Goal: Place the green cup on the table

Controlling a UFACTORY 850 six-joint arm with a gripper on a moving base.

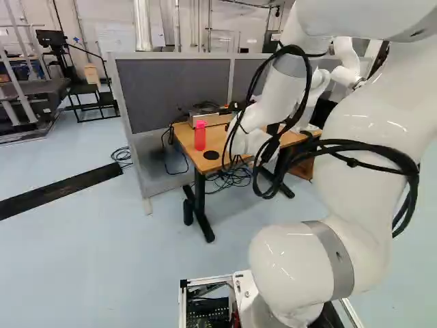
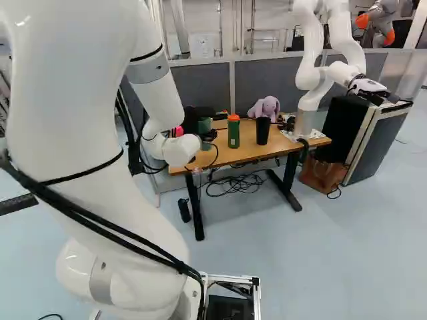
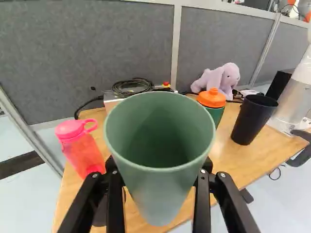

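Beyond the arm in the right base view, my gripper is a dark shape by the green cup, at the near left part of the wooden table. The wrist view has the pale green cup between both fingers of my gripper, which is shut on its sides. Its open mouth faces the camera, and it looks empty. The cup hides part of the tabletop; whether its base touches the wood I cannot tell.
A pink bottle stands beside the cup. On its other side are a green bottle with orange lid, a black cup and a purple plush toy. Grey partitions rise behind. Another robot stands at the table's far end.
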